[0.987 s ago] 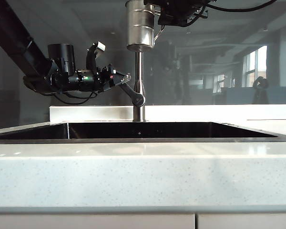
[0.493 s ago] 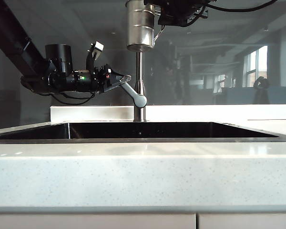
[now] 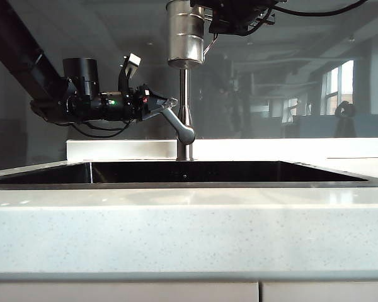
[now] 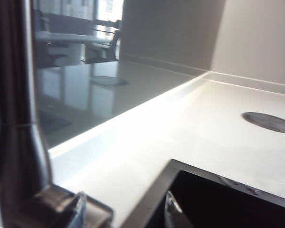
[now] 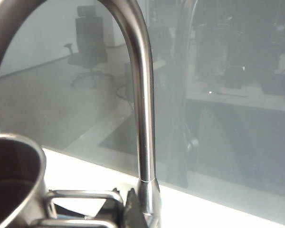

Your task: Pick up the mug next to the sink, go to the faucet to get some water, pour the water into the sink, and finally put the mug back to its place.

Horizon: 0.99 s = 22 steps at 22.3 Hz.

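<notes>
Steel mug (image 3: 186, 34) in right tool (image 3: 209, 33), left tool (image 3: 166, 104) at faucet (image 3: 184, 113)

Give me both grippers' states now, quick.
Left gripper: at the faucet lever, jaws around it; half open; whether it is closing cannot be told.
Right gripper: shut on the mug handle, held high by the faucet.

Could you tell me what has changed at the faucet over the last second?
The left hand, at the faucet's lever handle, swung it: the lever's rounded end now sits a little further right and lower, nearer the faucet pipe. The left arm shifted only slightly. The right hand stays shut on the mug, upright high over the sink.
</notes>
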{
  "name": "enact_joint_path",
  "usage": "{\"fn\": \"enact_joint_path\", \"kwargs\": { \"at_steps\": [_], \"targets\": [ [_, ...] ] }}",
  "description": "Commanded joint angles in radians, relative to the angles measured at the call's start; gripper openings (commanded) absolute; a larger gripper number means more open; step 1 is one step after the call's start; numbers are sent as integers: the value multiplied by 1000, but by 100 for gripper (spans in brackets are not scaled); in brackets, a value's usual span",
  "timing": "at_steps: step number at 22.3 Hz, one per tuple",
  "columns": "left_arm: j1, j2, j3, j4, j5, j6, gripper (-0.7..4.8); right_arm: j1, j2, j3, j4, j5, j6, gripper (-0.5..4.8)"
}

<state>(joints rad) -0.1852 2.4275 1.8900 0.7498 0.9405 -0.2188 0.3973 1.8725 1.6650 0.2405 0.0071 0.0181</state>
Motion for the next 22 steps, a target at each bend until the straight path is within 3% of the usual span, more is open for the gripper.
{"fn": "enact_joint_path", "kwargs": {
  "at_steps": [1,6,18,22],
  "targets": [
    [3,-6,5,-18,-90,69,207,0,-14,9,32,-1,7,-2],
    [3,-6,5,-102,-92,138,207,1,-14,9,32,-2,7,-2],
    [3,-6,5,-113,-119,140,206,1,-14,9,32,-1,7,-2],
    [3,-6,5,-113,-217,141,207,1,-14,9,31,-2,6,-2]
  ]
}}
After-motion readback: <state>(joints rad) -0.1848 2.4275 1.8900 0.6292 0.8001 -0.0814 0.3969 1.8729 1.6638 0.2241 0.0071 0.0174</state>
